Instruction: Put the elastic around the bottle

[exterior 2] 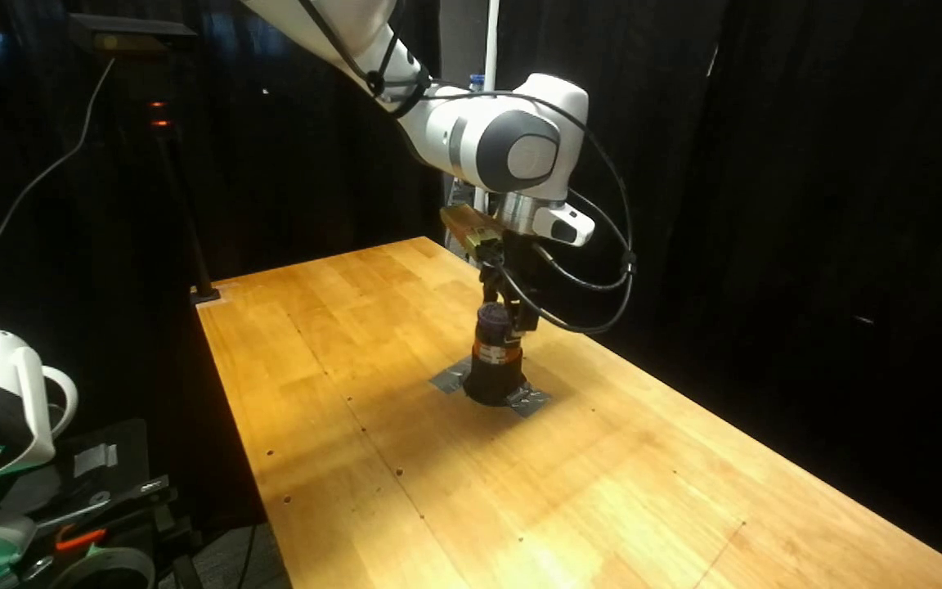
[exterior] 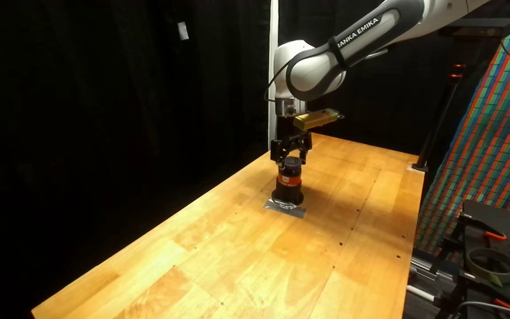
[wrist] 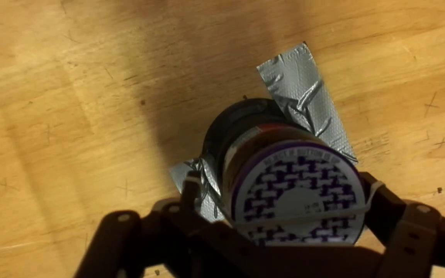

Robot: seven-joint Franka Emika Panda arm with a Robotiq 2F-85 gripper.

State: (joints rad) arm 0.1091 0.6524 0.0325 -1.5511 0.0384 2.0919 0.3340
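Observation:
The bottle is a dark jar with an orange-red label and a purple-and-white patterned lid. It stands upright in a black base in both exterior views (exterior: 289, 180) (exterior 2: 497, 353), and its lid fills the middle of the wrist view (wrist: 303, 166). My gripper (exterior: 292, 163) is open above it, also in an exterior view (exterior 2: 508, 315). In the wrist view the fingers (wrist: 283, 182) are spread on either side of the lid. The pale elastic (wrist: 342, 212) loops on both fingers, with one strand stretched across the lid. Its far strand is hard to see.
The black base (exterior: 288, 194) is fixed to the wooden table (exterior: 237, 266) with silver tape (wrist: 303, 85) on two sides. A dark post (exterior: 436, 115) stands at a table corner. A black side stand (exterior: 494, 226) holds a tape roll (exterior: 476, 270). A cable (exterior 2: 618, 303) hangs beside the wrist.

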